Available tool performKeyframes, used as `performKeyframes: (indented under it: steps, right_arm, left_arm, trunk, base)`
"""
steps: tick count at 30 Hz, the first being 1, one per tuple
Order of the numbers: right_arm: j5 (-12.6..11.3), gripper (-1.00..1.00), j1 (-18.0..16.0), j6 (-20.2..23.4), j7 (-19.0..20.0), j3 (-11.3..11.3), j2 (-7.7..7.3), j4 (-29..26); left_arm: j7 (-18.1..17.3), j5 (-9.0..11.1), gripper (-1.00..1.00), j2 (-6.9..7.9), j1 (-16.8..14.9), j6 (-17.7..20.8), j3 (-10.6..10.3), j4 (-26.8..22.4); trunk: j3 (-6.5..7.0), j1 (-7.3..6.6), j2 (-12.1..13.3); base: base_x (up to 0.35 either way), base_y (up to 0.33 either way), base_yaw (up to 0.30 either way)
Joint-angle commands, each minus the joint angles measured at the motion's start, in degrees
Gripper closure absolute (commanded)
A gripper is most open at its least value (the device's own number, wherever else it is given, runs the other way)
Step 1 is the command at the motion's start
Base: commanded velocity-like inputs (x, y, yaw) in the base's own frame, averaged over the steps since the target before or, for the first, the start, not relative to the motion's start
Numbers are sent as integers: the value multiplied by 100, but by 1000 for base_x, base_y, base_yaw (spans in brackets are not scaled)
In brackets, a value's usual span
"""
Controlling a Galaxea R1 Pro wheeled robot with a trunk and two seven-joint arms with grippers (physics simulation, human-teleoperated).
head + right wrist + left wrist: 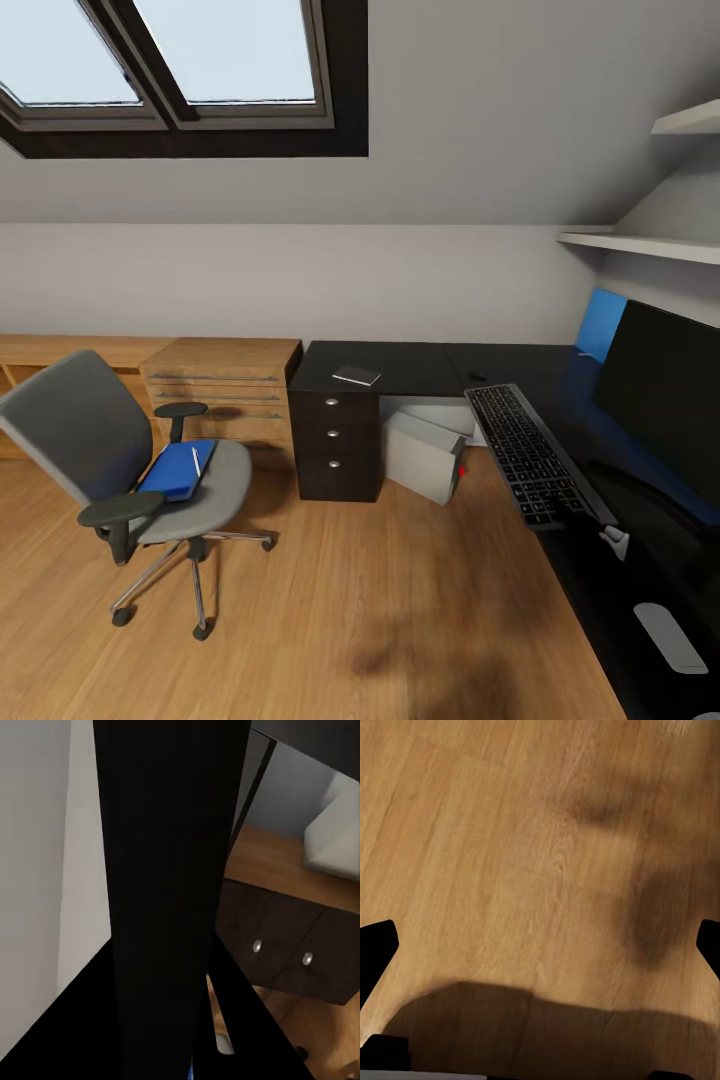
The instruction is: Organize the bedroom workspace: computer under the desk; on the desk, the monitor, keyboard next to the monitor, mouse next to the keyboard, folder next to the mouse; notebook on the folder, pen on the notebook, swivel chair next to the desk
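Daylight entered evenly through the skylight (170,60). Soft, blurred shadows lay on the wooden floor (330,620) below it. Renders were slightly soft.

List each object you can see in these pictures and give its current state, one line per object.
Folder: flat on the chair seat.
Pen: lying on the folder.
Notebook: closed, on the desk.
Keyboard: held in the right gripper above the desk edge.
Monitor: upright, screen dark.
Computer: under the desk.
Drawers: shut.

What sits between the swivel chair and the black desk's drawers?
In the head view, a light wooden drawer unit stands between the swivel chair and the desk drawers, back against the wall.
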Motion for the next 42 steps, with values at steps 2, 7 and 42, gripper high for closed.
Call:
performKeyframes:
  steps: [2, 7, 42]
  right_arm:
    - [-58, 100, -5, 52, 22, -9, 11, 6]
    - [-73, 100, -5, 50, 22, -8, 18, 12]
    - [-57, 100, -5, -135, -15, -12, 63, 475]
  left_arm:
    - [36, 52, -100, 5, -4, -26, -48, 3]
    - [36, 52, -100, 5, -4, -26, -48, 3]
    - [36, 52, -100, 13, -4, -25, -48, 3]
  trunk:
    - [-6, 0, -3]
    - [-6, 0, -3]
    - [-6, 0, -3]
  base:
    - [-3, 0, 0]
    - [-166, -28, 0]
    - [-242, -91, 0]
